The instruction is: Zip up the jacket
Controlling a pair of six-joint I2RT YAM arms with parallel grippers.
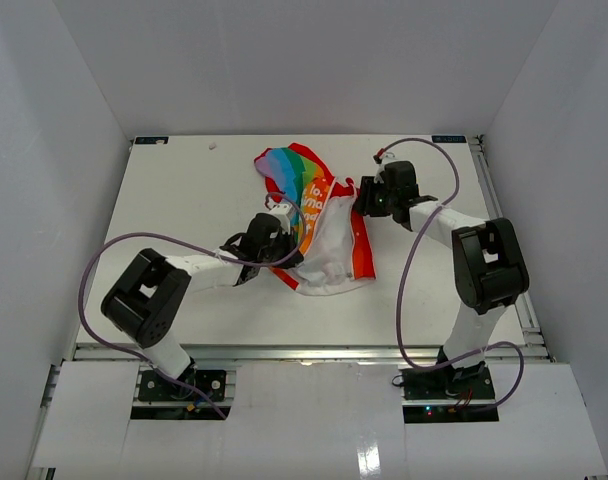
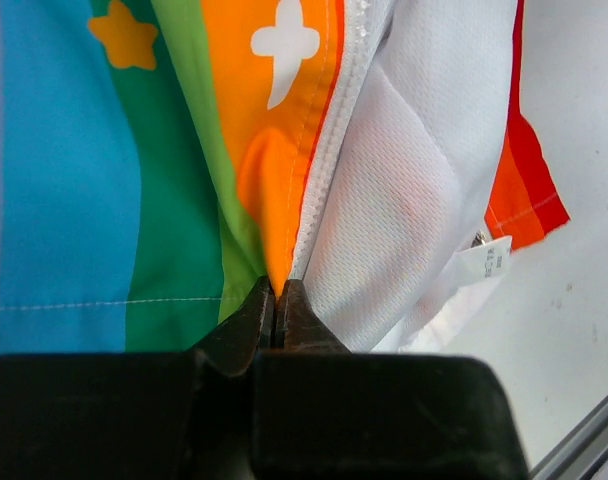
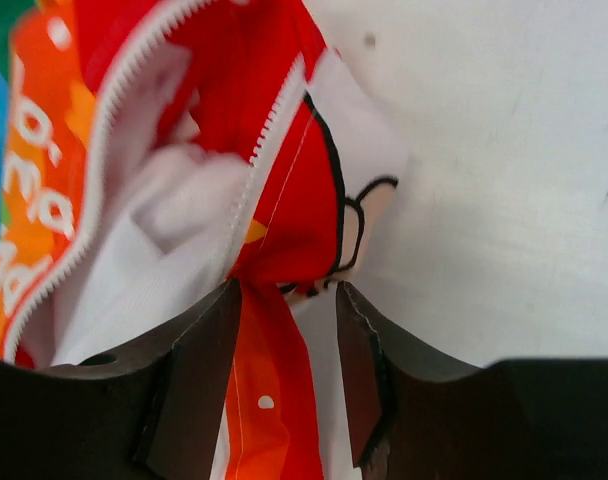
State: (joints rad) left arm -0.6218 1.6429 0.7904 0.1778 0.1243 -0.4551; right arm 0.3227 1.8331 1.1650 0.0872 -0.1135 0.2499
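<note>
The jacket [image 1: 319, 215] lies crumpled mid-table, with the rainbow panel at the back left, white lining showing, and red trim at the right. My left gripper [image 1: 282, 224] is at its left side. In the left wrist view it [image 2: 276, 298] is shut on the orange edge of the jacket [image 2: 404, 200], beside the white zipper teeth [image 2: 322, 170]. My right gripper [image 1: 364, 196] is at the jacket's far right edge. In the right wrist view its jaws [image 3: 289, 300] stand apart, with a red and orange fold of the jacket [image 3: 284, 210] between them, and open zipper teeth [image 3: 269, 130] ahead.
The white table [image 1: 184, 200] is enclosed by white walls on three sides. Purple cables [image 1: 424, 230] loop over both arms. A metal rail [image 1: 284, 352] runs along the near edge. A white label [image 2: 484, 262] hangs from the lining.
</note>
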